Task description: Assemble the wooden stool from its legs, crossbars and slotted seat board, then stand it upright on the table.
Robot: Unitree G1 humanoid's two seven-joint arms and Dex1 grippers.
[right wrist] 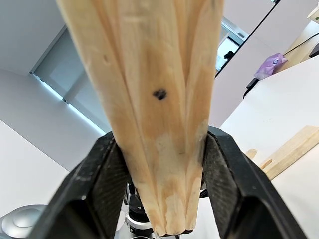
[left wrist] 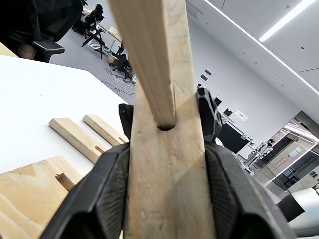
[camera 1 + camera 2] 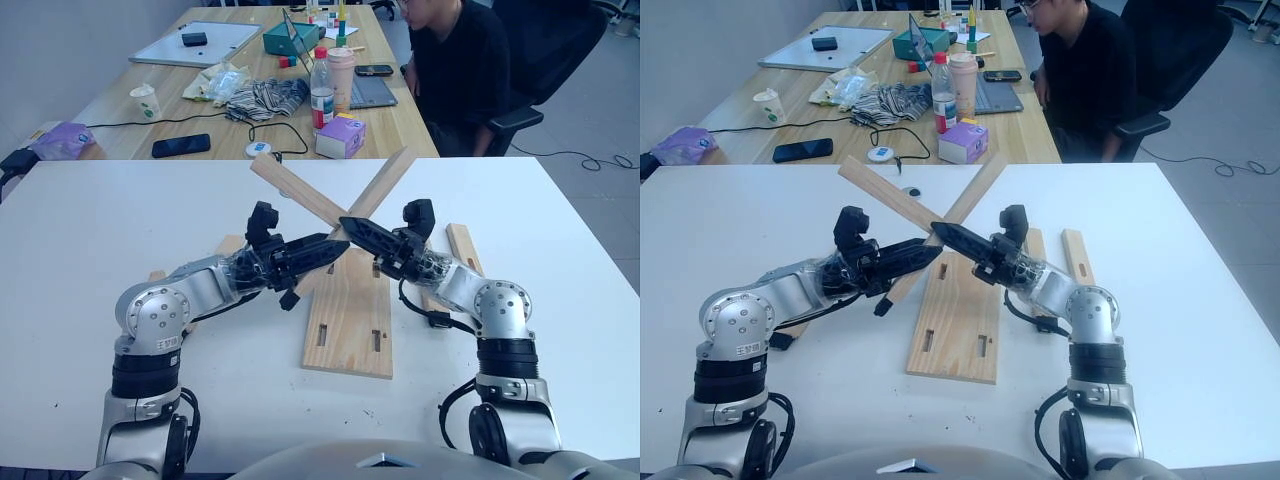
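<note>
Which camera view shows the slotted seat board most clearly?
The left eye view: nearly the whole seat board lies flat on the table, slots visible. The right eye view shows the same. The left wrist view catches one corner with a slot. Right wrist view: cannot tell.

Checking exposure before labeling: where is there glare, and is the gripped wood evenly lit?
Left wrist view: ceiling light strip glares; held wooden piece evenly lit. Right wrist view: other wooden piece likewise. Left eye view: white table bright, no hot spots.
</note>
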